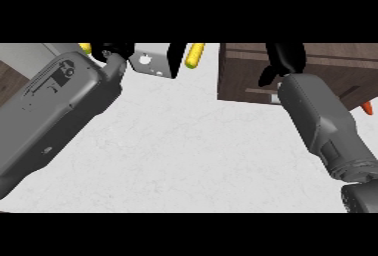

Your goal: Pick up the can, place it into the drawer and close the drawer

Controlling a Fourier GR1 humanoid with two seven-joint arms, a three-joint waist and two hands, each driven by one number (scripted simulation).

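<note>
No can shows plainly anywhere in the head view. A dark wooden drawer unit [251, 75] stands at the upper right, and its front face with a handle [260, 91] is turned toward me. My right hand [284, 57] lies over the top of this unit, its thumb [265, 78] hanging straight down the front with nothing in it. My left hand [112, 51] sits at the upper left edge, mostly cut off, beside a silver-grey boxy object [153, 61].
A yellow item [194, 55] lies right of the silver-grey object, and another yellow bit [85, 48] shows by my left hand. An orange tip [367, 108] pokes out at the right edge. My broad left forearm [52, 110] covers the left side of the white counter [192, 150].
</note>
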